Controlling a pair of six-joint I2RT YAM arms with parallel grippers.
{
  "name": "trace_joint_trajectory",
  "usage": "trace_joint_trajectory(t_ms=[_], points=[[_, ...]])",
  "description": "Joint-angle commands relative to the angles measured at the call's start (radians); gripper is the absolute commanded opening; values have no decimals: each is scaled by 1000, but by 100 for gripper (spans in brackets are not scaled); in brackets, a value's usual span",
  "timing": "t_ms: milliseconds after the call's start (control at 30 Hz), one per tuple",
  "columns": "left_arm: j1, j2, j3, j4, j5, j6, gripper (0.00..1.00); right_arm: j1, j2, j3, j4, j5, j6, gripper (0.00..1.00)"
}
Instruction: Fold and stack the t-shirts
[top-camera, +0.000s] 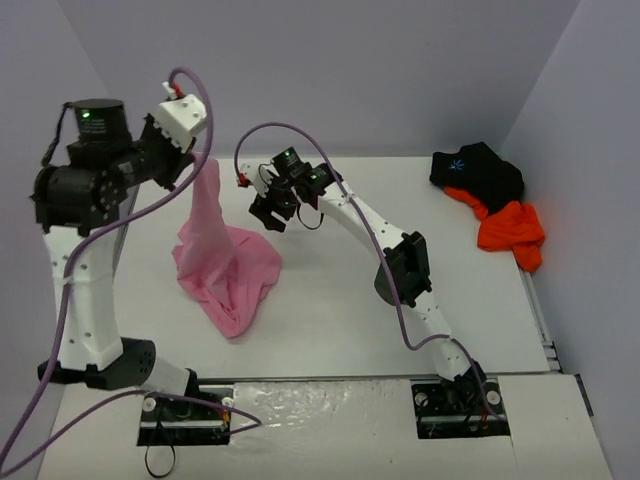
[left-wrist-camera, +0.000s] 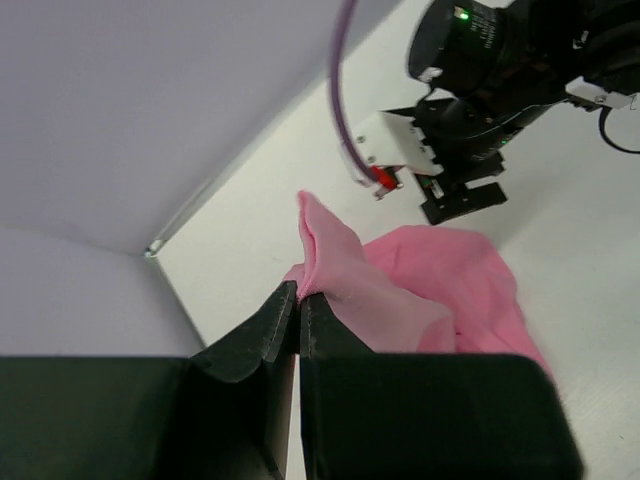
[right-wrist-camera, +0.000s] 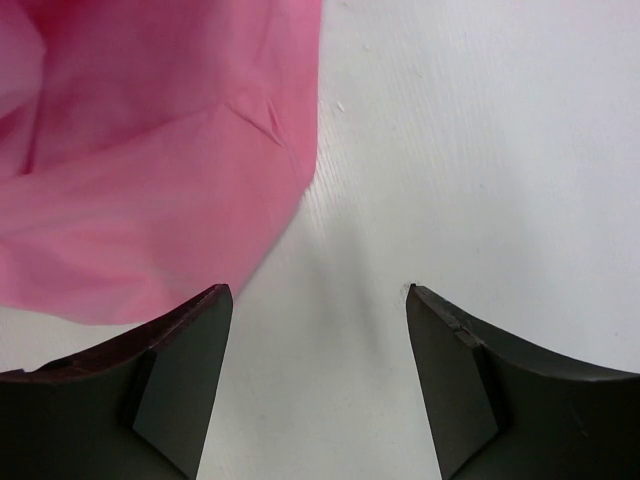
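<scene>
Three t-shirts are seen. The pink t-shirt (top-camera: 225, 265) is pinched at one edge by the closed left hand (left-wrist-camera: 298, 295) and held up in a peak at the left of the table (top-camera: 340, 330), with its lower part pooled on the surface. Just to its right, the right hand (top-camera: 272, 213) is held low with its jaws apart, gripping nothing. The black t-shirt (top-camera: 480, 170) and the orange t-shirt (top-camera: 512, 230) are bunched together, touching, in the far right corner. The right arm (top-camera: 400, 265) is stretched across the table between that pile and the pink cloth.

A lab test booth — white table (top-camera: 350, 330) boxed by plain walls (top-camera: 350, 70).
</scene>
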Motion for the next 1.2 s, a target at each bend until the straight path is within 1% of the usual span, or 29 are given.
trace_joint_trajectory(t_ms=[0,100,133,200,233,333,400,433,500,567,633,700,767,800,833,867,933,1000,1033,1100,1167], points=[[62,-166,205,-22,-4,12,0,14,-50,-61,54,46,-2,67],[89,-205,361,-35,-27,-29,0,6,-51,-67,59,81,-13,67],[95,-213,396,-61,-23,-22,0,2,-45,-64,59,80,-5,68],[102,-229,419,-71,-61,0,0,2,-42,-70,60,74,-4,68],[104,-235,413,-66,-84,5,0,4,-42,-76,60,67,-1,68],[110,-256,328,-20,-224,15,0,20,-49,-111,62,75,-8,68],[112,-259,268,32,-396,32,0,29,-58,-127,62,106,-19,68],[112,-253,236,46,-433,47,0,27,-65,-136,63,128,-21,67],[112,-213,157,69,-460,109,0,13,-90,-157,66,165,-23,67],[110,-158,119,91,-457,118,0,-34,-138,-192,71,185,-22,67],[103,-70,112,106,-449,115,0,-87,-179,-248,81,175,-20,67],[85,40,143,106,-461,101,0,-166,-237,-299,97,172,-23,67],[4,141,144,125,-569,128,0,-242,-292,-337,111,169,-29,67],[-83,166,133,139,-610,164,0,-269,-309,-346,114,167,-30,67],[-118,194,129,162,-634,169,0,-304,-333,-353,115,169,-34,68],[-177,232,141,165,-634,171,0,-338,-354,-357,117,175,-35,68],[-270,296,238,126,-604,166,0,-379,-377,-363,121,183,-33,68],[-369,366,316,106,-536,145,0,-427,-399,-367,126,194,-30,68],[-395,381,345,106,-514,140,0,-441,-402,-367,129,196,-20,68],[-469,434,487,108,-472,120,0,-482,-408,-367,134,196,-14,68],[-516,457,617,121,-397,60,0,-518,-408,-362,138,181,0,68]])
